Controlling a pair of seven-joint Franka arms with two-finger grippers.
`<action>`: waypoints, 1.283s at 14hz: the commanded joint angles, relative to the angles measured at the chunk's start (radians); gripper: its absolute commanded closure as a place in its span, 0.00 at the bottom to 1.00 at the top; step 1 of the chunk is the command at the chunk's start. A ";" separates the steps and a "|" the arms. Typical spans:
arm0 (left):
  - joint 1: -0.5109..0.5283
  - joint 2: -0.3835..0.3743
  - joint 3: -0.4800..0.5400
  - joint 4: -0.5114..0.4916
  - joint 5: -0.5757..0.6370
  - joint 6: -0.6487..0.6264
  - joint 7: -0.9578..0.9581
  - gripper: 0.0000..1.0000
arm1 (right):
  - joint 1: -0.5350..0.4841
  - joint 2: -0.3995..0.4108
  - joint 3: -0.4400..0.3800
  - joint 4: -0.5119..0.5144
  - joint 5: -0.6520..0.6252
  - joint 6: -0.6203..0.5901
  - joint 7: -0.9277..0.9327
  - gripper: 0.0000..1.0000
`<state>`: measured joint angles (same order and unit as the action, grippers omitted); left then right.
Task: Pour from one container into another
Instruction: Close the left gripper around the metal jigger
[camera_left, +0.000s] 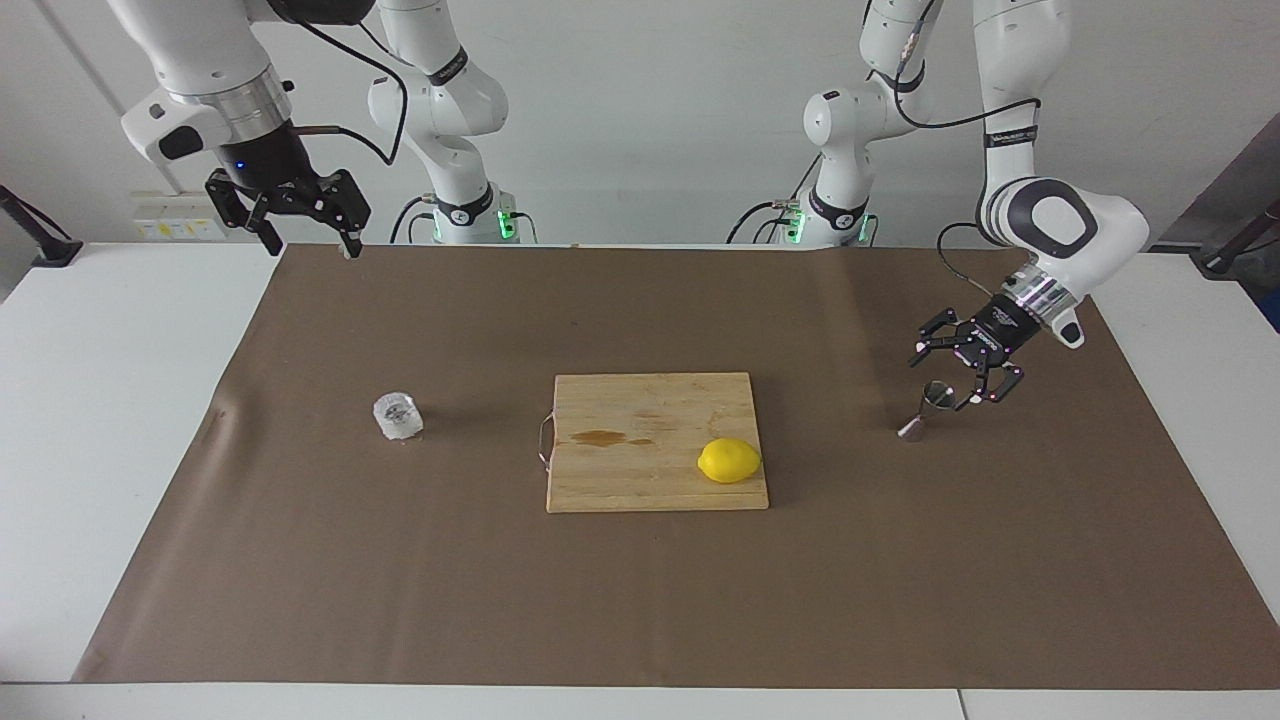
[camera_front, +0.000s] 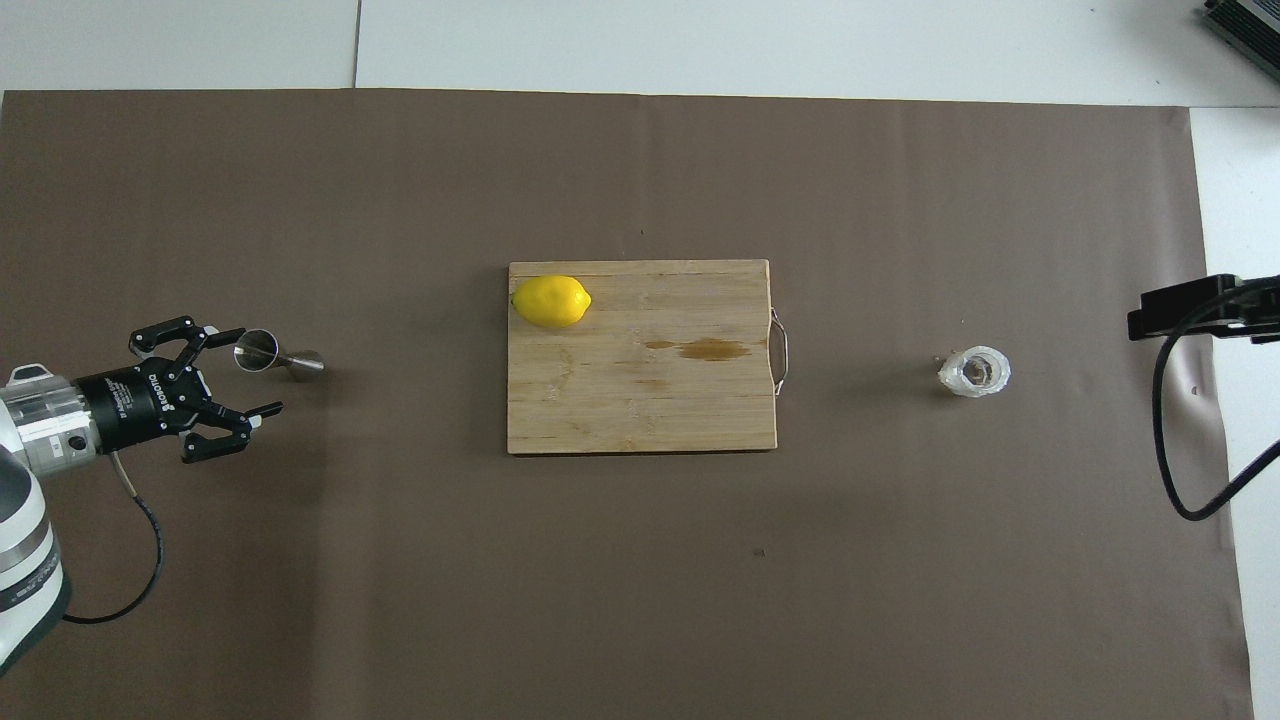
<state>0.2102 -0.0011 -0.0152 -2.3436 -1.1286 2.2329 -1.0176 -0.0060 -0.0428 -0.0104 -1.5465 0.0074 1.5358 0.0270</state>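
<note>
Brown paper covers your tabletop (camera_left: 150, 400), and your left tool (camera_left: 962, 368) hangs wide open beside the jigger (camera_left: 925, 410) at frame right, probably to steady it, glass cup (camera_left: 398, 416) mid-left, right tool (camera_left: 300, 215) open upper left.

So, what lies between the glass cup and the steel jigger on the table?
Between the glass cup and jigger lies the wooden cutting board carrying a lemon, clearest in the overhead view.

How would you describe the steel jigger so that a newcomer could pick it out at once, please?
Start at the wooden cutting board in the middle of the brown paper, then go toward the left arm's end of the table. The steel jigger stands there alone on the paper, by the left gripper. It is the only shiny metal, hourglass-shaped item.
</note>
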 joint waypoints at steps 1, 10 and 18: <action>-0.023 -0.031 0.006 -0.036 -0.027 0.037 -0.012 0.00 | -0.012 0.001 0.003 0.000 0.020 0.003 -0.029 0.00; -0.025 -0.027 0.006 -0.034 -0.027 0.056 -0.016 0.14 | -0.011 0.000 0.003 0.002 0.019 0.003 -0.062 0.00; -0.025 -0.022 0.006 -0.025 -0.027 0.057 -0.032 0.21 | -0.011 0.000 0.003 0.000 0.019 0.009 -0.067 0.00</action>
<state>0.2025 -0.0011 -0.0151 -2.3483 -1.1338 2.2646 -1.0265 -0.0060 -0.0428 -0.0103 -1.5460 0.0078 1.5358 -0.0106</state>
